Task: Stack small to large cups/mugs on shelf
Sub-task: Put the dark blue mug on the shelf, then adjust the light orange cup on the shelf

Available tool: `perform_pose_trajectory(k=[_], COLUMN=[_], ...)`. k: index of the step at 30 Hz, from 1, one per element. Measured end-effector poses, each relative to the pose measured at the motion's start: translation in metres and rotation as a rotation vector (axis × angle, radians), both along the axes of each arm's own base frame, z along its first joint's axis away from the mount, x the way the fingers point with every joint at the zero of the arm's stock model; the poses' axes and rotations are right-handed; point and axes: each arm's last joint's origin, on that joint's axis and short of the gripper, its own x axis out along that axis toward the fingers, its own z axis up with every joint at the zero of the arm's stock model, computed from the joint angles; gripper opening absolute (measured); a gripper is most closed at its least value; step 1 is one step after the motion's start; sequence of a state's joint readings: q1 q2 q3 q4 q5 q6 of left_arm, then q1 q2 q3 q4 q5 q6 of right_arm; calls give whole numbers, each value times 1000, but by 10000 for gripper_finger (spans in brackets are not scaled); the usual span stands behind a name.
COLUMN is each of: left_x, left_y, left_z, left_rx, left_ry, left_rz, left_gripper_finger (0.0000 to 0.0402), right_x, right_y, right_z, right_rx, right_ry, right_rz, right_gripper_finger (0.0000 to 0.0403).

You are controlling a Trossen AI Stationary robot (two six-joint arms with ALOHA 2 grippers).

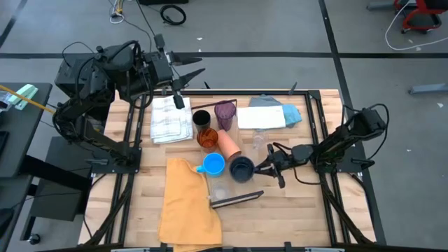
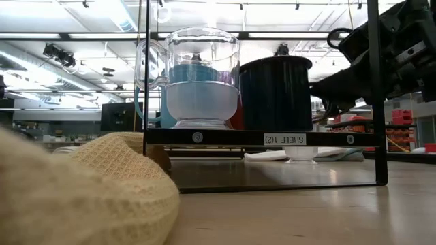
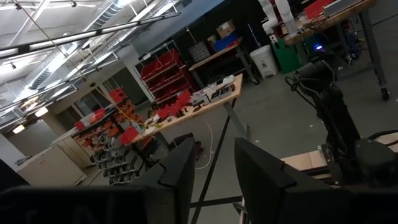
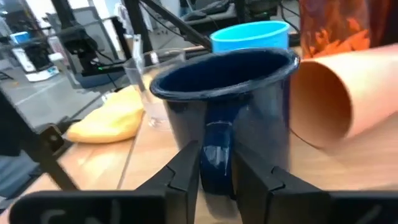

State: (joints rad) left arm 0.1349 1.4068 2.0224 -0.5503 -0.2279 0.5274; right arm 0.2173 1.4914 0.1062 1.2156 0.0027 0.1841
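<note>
Straddling the handle of the dark navy mug, the right gripper is standing slightly spread; the mug is sitting upright directly ahead, with the blue mug just beyond it.

The left gripper is waiting raised off the table, fingers apart.

Bright overhead strip lights, glare on clear cup, yellow cloth foreground blurred — soft shadows

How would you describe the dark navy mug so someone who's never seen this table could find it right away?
Start at the slatted wooden table and find the cluster of cups in its middle. At the cluster's near edge, beside the bright blue mug, stands the dark navy mug, upright, with the right gripper at its handle. It is the darkest there, unlike the peach cup lying on its side.
</note>
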Motion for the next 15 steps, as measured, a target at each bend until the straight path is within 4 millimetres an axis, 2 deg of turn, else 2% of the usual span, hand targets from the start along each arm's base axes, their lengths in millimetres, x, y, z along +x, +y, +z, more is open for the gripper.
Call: perform_pose_trajectory(k=[11, 15], left_x=[1, 1], left_y=[-4, -5], left_z=[0, 0], left_rx=[0, 0], left_ry=[0, 1], left_rz=[-19, -23], left_gripper_finger=[115, 121], right_x=[1, 0], right_y=[-6, -4], right_z=[-2, 4], right_rx=[-22, 8], right_ry=[14, -14], right_rz=[-59, -24], right_gripper_finger=[95, 102])
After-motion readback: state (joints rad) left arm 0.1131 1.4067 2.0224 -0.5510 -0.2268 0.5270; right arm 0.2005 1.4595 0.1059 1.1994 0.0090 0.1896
